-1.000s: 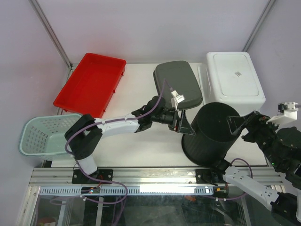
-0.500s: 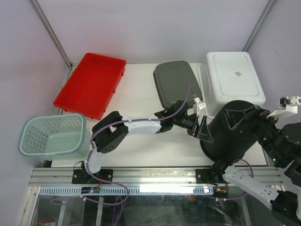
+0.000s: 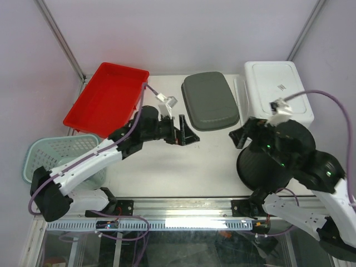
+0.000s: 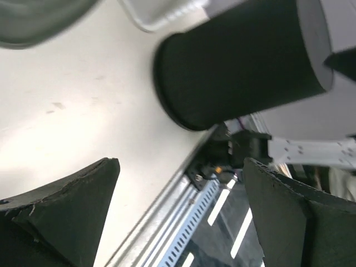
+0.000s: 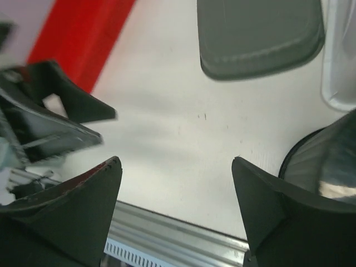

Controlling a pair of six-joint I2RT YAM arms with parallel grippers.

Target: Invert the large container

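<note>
The large black container [image 3: 278, 167] stands at the right front of the table, partly hidden under my right arm. In the left wrist view the container [image 4: 239, 61] has its wider rim end down on the table. My left gripper [image 3: 186, 130] is open and empty, well left of the container, over the table's middle; its view [image 4: 181, 161] shows only table and front rail between the jaws. My right gripper [image 3: 240, 136] is open and empty just left of the container's top. In its view [image 5: 175, 161] the container's edge [image 5: 322, 167] lies beside the right finger.
A grey lid [image 3: 210, 100] lies at the back middle, and an upturned white bin [image 3: 278, 92] at the back right touches the container's far side. A red tray [image 3: 105, 100] sits at the back left. A pale green basket [image 3: 50, 156] stands off the table's left edge.
The container went from standing between both grippers to standing at the right front. My left gripper pulled away to the left. My right gripper moved left to just beside the container's top.
</note>
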